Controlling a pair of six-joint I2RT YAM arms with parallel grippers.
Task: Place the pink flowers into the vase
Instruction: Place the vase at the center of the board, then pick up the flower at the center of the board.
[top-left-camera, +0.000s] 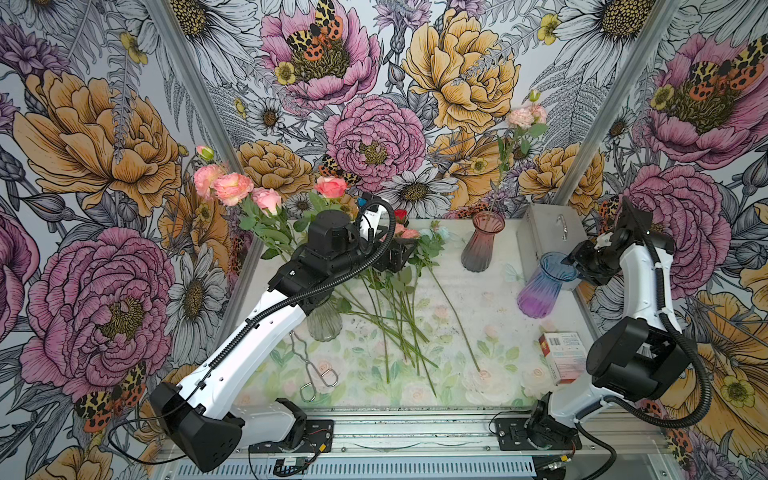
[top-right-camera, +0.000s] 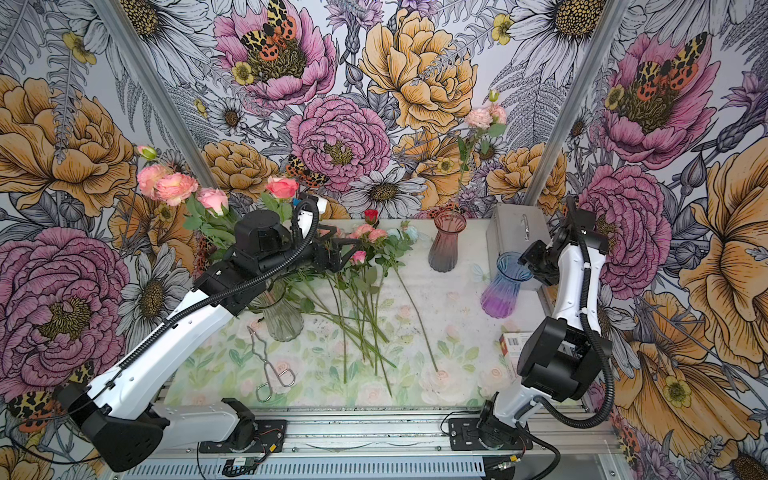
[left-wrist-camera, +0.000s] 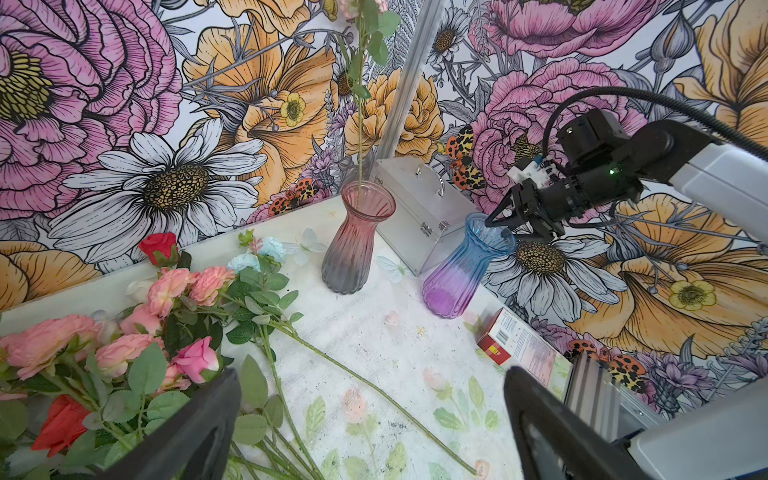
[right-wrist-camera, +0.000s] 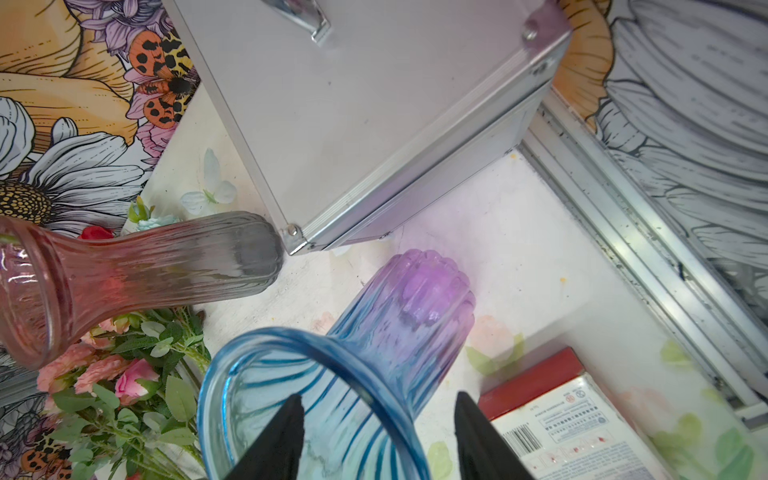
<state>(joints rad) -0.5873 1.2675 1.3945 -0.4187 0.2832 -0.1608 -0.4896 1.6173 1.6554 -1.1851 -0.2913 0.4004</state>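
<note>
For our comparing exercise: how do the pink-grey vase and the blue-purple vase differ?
The pink-grey vase holds one pink flower; the blue-purple vase holds none. The right gripper, jaws open, straddles the blue-purple vase's rim; no gripper is at the pink-grey vase. Both are ribbed glass beside the metal case.

left vase (top-right-camera: 282, 320) holds a bunch (top-right-camera: 174, 187); tongs (top-right-camera: 268, 363) before it | loose flowers (top-right-camera: 370, 235) lie mid-table | rear vase (top-right-camera: 446, 245) holds one stem (top-right-camera: 461, 166) | right vase (top-right-camera: 505, 286) before case (top-right-camera: 515, 224); carton (top-right-camera: 509, 340) nearer front
</note>
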